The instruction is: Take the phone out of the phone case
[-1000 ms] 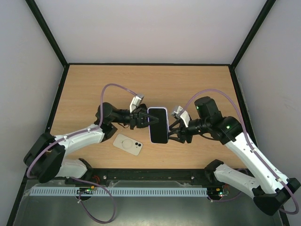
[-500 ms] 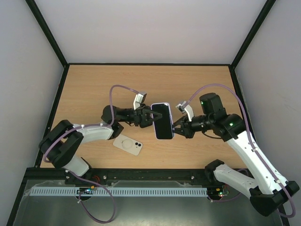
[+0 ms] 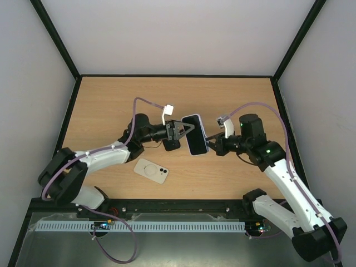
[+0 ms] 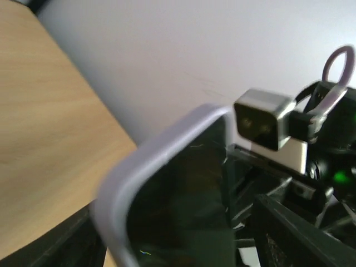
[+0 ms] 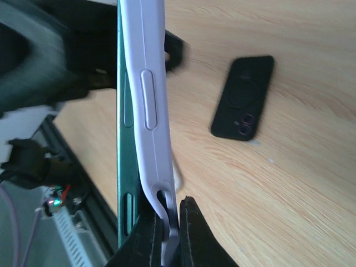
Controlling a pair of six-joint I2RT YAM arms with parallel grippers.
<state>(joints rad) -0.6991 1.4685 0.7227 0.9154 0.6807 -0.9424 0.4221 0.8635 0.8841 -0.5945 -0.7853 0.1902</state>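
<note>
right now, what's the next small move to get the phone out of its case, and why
Probably close the left claw onto the phone's left edge. It stands open there, so only the right claw, shut on the lip of the lilac case, holds it above the table. The phone's right edge is already out of the case, and peeling likely needs a second grip.
</note>
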